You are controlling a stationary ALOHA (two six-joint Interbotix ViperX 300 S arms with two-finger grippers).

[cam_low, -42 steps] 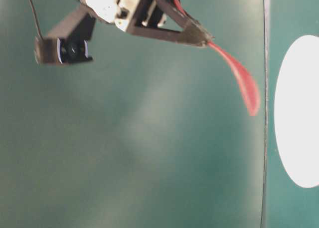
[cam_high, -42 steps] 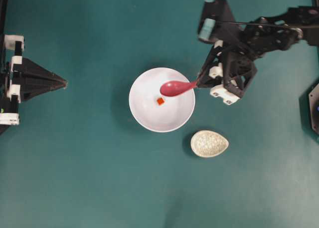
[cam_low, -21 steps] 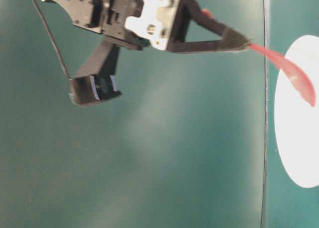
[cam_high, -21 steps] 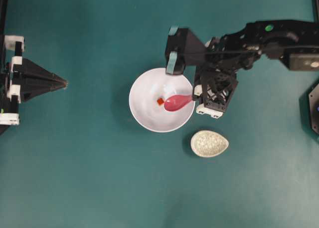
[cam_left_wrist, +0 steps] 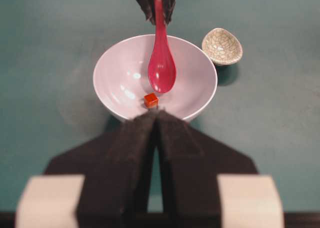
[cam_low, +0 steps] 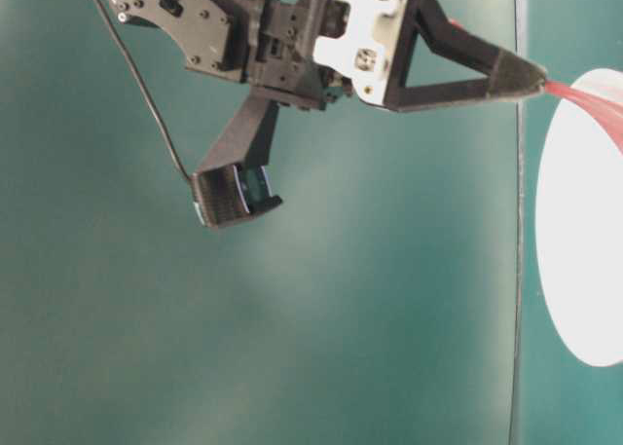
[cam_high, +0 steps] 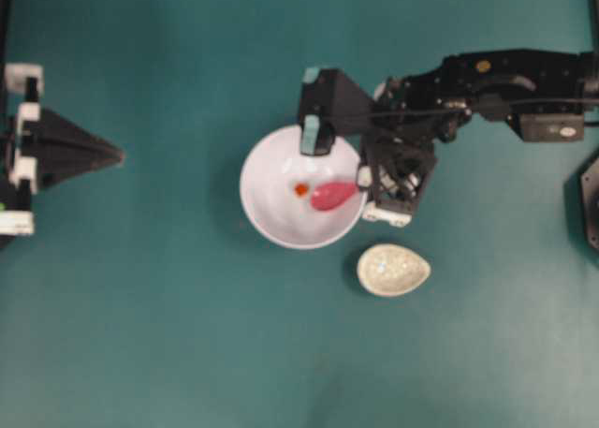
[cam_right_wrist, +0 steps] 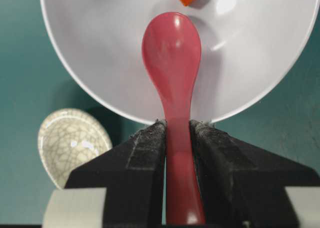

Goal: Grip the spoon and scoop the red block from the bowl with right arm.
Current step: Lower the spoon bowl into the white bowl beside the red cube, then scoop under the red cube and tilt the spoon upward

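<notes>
Glossy spoon (cam_right_wrist: 171, 53); smooth shiny bowl (cam_right_wrist: 90, 63); crackle-glazed dish (cam_right_wrist: 70, 140); matt tabletop (cam_high: 168, 334)

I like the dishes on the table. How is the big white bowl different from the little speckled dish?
The bowl is round and plain white; the speckled dish is teardrop-shaped and off-white with a crackled pattern. The bowl is much bigger than the dish. The bowl holds the red block, with the spoon reaching into it, while the dish has nothing in it. Both sit upright on the green table.
</notes>
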